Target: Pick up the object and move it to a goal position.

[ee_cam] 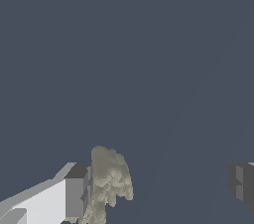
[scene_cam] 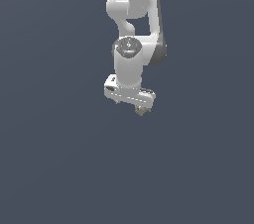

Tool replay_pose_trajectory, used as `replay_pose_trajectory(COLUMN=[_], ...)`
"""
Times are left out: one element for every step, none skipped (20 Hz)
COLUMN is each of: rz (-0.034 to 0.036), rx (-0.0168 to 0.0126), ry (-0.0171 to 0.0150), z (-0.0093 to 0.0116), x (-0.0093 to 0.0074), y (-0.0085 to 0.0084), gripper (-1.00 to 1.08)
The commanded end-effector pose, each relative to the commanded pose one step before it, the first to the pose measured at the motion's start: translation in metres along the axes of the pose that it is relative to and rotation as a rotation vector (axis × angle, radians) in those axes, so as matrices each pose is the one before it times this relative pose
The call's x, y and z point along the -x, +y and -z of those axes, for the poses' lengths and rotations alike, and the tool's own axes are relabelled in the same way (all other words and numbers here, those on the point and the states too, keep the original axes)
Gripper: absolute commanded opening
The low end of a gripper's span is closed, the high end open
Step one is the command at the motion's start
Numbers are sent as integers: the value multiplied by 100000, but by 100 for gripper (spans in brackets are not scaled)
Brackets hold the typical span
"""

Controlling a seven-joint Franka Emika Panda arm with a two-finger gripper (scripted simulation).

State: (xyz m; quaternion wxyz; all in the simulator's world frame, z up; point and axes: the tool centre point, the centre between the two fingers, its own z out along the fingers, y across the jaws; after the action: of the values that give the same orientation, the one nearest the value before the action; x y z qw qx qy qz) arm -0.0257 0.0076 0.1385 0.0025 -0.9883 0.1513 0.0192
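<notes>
The object (ee_cam: 110, 181) is a small olive-tan mottled lump. In the wrist view it lies right against the inner face of one finger (ee_cam: 75, 193), while the other finger (ee_cam: 241, 183) stands far from it. The jaws are wide apart, so my gripper (ee_cam: 158, 188) is open and not closed on the lump. In the exterior view my white gripper (scene_cam: 129, 105) points down from the arm, and the object (scene_cam: 141, 111) shows as a small tan speck at the finger toward the exterior view's right.
A plain dark grey-blue surface (scene_cam: 59, 168) fills both views. The white arm (scene_cam: 134, 15) rises above the gripper. No other objects or goal marker show.
</notes>
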Motion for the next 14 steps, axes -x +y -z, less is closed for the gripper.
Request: replay_pose_trajectory(rz=[-5566,-2211,-2212,-2214,-2214,-2214,-2216,-2216,-2217,-2217,-2218,-2220,-2221,-2221], rx=[7,-2,-4,-7,-10,-13,-16,-19,-22,-25,-27,-30,-33,-36], ry=[260,103,103,104,104,104,104,104,104,103,103,103,102,101], z=[-275,-108,-107,-106,-106,-105,-104,-103,-103,-102,-101,-100,-100,-99], x=[473,200,205,209,214,218,222,226,230,233,236,239,242,244], y=[-497,-181,-174,-167,-161,-154,-146,-139,-132,-125,-118,-110,-102,-95], gripper=[100,100,100,100,100,100,100,100,100,100,100,100,100,100])
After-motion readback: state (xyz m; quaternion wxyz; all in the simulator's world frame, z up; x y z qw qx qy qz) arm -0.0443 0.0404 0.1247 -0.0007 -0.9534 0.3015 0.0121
